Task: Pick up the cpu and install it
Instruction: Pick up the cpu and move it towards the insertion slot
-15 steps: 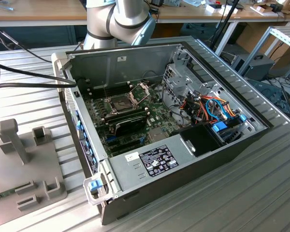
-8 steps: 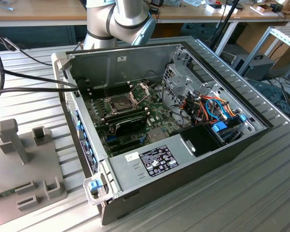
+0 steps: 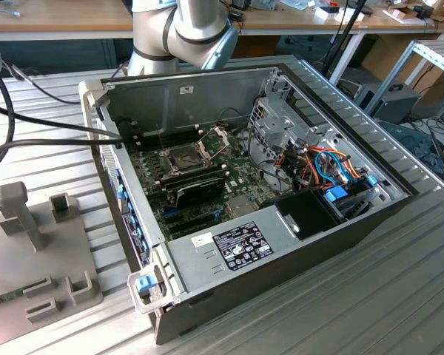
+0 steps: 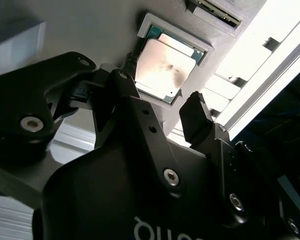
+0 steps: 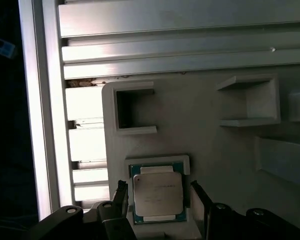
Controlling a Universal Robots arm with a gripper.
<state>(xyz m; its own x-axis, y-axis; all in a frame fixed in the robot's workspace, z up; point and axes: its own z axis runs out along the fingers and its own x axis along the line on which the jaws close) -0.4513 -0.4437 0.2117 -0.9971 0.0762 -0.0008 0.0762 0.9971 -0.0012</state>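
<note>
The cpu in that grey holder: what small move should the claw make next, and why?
Probably ease straight down a little. In the first wrist view the claw is open, with its fingers either side of the cpu, which lies flat in its pocket in the grey holder. The fingers seem to sit above the chip without touching it, so closing now might miss its thin edges.
</note>
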